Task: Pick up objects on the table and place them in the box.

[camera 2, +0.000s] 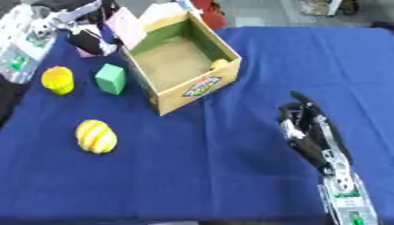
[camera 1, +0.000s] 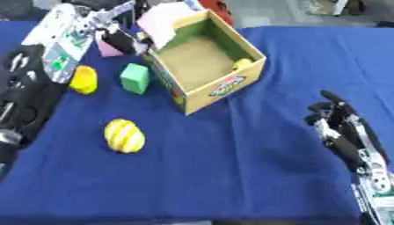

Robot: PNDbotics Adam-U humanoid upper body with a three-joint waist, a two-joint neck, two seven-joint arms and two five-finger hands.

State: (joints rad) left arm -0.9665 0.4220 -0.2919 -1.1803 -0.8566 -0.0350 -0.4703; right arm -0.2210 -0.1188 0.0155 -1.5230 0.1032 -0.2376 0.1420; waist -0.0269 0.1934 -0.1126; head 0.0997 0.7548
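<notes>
My left robot hand [camera 1: 115,37] covers most of a pink thing [camera 1: 107,49], and its fingers blur together. Inside the box [camera 1: 223,85], a yellow thing [camera 1: 243,63] sits half hidden behind the wall.

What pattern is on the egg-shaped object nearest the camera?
Yellow with pale stripes; the left eye view shows it best.

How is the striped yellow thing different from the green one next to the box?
The striped yellow object is rounded like an egg with pale bands; the green block is plain and flat-faced with edges. The striped one lies nearer the table's front, well clear of the box; the green block sits close beside it. Both rest on the blue cloth, outside the box.
</notes>
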